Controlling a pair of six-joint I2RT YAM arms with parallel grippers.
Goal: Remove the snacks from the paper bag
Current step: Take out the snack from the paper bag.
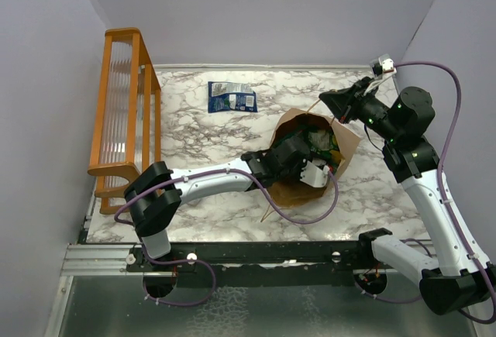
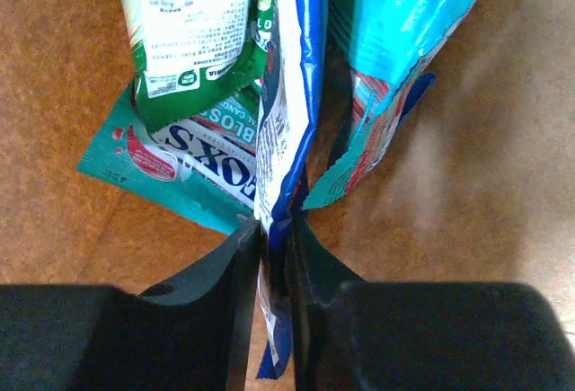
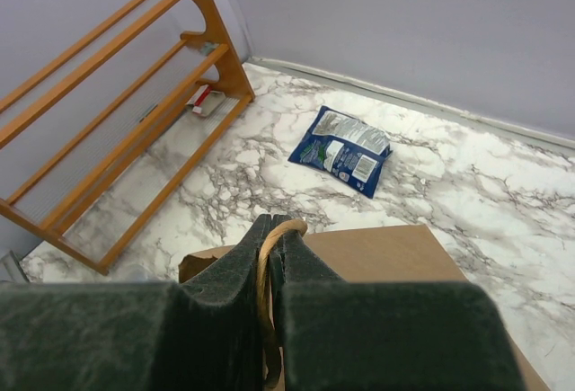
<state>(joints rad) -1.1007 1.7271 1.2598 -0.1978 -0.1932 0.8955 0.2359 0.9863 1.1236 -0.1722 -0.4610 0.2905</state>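
The brown paper bag (image 1: pixel 350 142) lies open on the marble table, with its mouth toward my left arm. My left gripper (image 1: pixel 304 160) reaches inside it and is shut on the edge of a dark blue packet (image 2: pixel 289 94), pinched between the fingertips (image 2: pixel 274 234). A teal packet with red-white print (image 2: pixel 180 164), a green packet (image 2: pixel 193 22) and a second teal packet (image 2: pixel 404 13) lie beside it on the bag's inside wall (image 2: pixel 63 76). My right gripper (image 1: pixel 332 101) is shut (image 3: pixel 276 229) on the bag's twisted handle (image 3: pixel 263 274) at the bag's far upper edge (image 3: pixel 386 256). Another dark blue packet (image 1: pixel 232 97) lies on the table outside the bag and also shows in the right wrist view (image 3: pixel 343 148).
An orange wooden rack (image 1: pixel 124 108) stands along the left wall and shows in the right wrist view (image 3: pixel 135 112). A small white-red item (image 3: pixel 205 100) lies under it. Grey walls close the back and sides. Marble table (image 1: pixel 201 139) lies between the rack and the bag.
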